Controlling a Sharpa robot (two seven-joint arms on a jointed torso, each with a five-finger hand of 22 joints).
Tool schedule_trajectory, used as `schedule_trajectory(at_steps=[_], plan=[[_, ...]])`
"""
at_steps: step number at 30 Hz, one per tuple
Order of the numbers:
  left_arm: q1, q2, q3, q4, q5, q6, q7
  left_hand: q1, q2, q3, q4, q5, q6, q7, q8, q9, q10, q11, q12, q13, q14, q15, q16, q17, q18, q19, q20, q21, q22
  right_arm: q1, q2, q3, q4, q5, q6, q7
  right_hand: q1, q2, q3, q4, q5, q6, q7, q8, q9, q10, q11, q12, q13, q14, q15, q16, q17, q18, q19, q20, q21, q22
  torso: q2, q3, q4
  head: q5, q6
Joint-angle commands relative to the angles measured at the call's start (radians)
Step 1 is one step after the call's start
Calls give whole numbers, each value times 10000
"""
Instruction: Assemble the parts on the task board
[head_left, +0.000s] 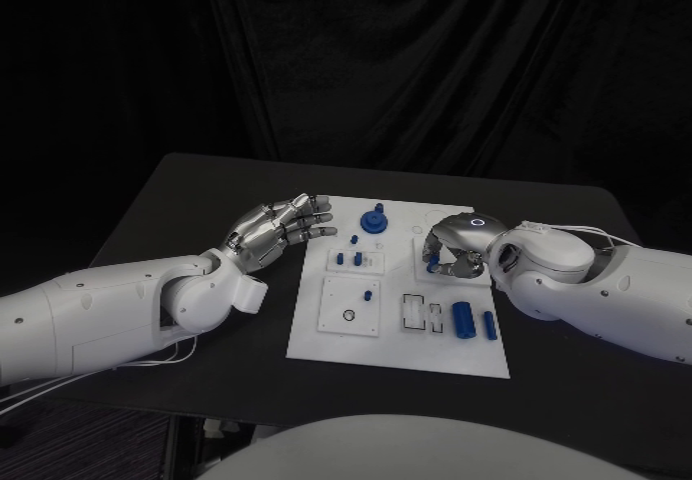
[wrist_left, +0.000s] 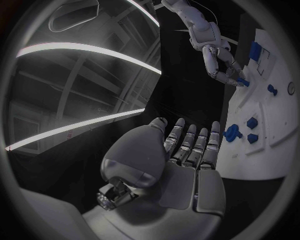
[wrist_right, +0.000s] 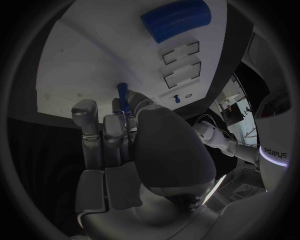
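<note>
At centre-left of the frame my left hand (head_left: 274, 232) hovers empty, fingers spread, at the left edge of the white task board (head_left: 392, 345). Right of centre, my right hand (head_left: 459, 250) pinches a small blue peg (wrist_right: 122, 95) down against the board's right side.

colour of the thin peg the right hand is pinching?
Blue. The thin peg between the right hand's fingers shows best in the right wrist view.

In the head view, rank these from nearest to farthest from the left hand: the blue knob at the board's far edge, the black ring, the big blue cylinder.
From the left hand:
1. Blue round knob, far edge.
2. Black ring, near-left panel.
3. Big blue cylinder, near-right side.
</note>
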Motion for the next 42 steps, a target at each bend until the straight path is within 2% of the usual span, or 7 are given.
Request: schedule_trajectory(at_steps=[1, 13, 18, 21, 30, 34, 42], plan=[[-28, 7, 8, 5, -9, 166, 41, 30, 1, 60, 4, 42, 77, 437, 61, 12, 48, 18, 17, 8, 59, 20, 40, 6, -148, 72, -2, 57, -14, 1, -103, 31, 183, -176, -715, 74, 121, 19, 1, -87, 50, 80, -33, 63, 55, 418, -276, 31, 30, 2, -91, -64, -32, -45, 22, -89, -33, 951, 5, -1, 11, -1, 1], [-32, -7, 8, 11, -9, 130, 7, 30, 1, 60, 4, 42, 77, 437, 61, 12, 48, 18, 17, 8, 59, 20, 40, 6, -148, 72, -2, 57, -14, 621, -635, 60, 1181, -234, -1057, 51, 114, 6, -5, -116, 48, 131, -56, 85, 102, 496, -305, 18, 47, 68, -119, -22, 66, -82, 112, -117, 168, 1000, 7, 4, -4, 76, 1], [-32, -1, 8, 6, -8, 112, 7, 35, -5, 74, -4, 46, 93, 445, 64, 14, 53, 19, 27, 8, 65, 25, 53, 8, -150, 72, -1, 56, -16, 808, -713, 59, 1919, -618, -1158, 55, 105, -2, 1, -155, 56, 130, -71, 69, 161, 567, -332, -37, 64, 323, -157, 189, 430, -177, 373, -160, 696, 1129, 6, -14, 20, 60, 1], [-32, 16, 8, 3, -8, 124, 9, 35, -5, 74, -4, 46, 93, 445, 64, 14, 53, 19, 27, 8, 65, 25, 53, 8, -150, 72, -1, 56, -16, 826, -614, 54, 2366, -780, -1116, 113, 100, -7, 5, -172, 59, 121, -77, 55, 182, 610, -345, -54, 74, 421, -171, 271, 574, -210, 470, -175, 884, 1173, 12, -10, 7, 152, 1], [-32, 28, 8, 20, -8, 137, 43, 35, -2, 90, -4, 49, 123, 448, 72, 19, 72, 31, 56, 12, 69, 24, 61, 9, -150, 74, -1, 56, -17, 534, -60, 46, 2948, -1119, -1220, 389, 99, -27, 10, -205, 43, 103, -84, 29, 212, 670, -363, -80, 91, 559, -191, 389, 783, -249, 593, -197, 1112, 1226, -1, -34, -16, 326, 1], [-32, 41, 8, 30, -8, 137, 60, 34, 19, 111, 3, 57, 163, 451, 85, 26, 101, 37, 96, 17, 75, 22, 70, 10, -149, 77, -2, 57, -17, 336, 297, 46, 2830, -1155, -1273, 544, 95, -17, 17, -213, 37, 144, -93, 44, 236, 692, -369, -93, 98, 586, -198, 399, 797, -255, 622, -205, 1151, 1234, 25, -15, 29, 308, 1], [-32, 63, 9, 41, -8, 132, 65, 30, 44, 135, 14, 64, 190, 456, 95, 30, 115, 50, 99, 18, 79, 19, 74, 10, -147, 81, -3, 58, -18, -107, 909, 46, 2391, -1389, -1220, 812, 114, -13, 31, -235, 50, 157, -99, 44, 250, 703, -376, -107, 103, 605, -204, 407, 813, -255, 632, -212, 1155, 1234, 10, -31, 55, 345, 1]])
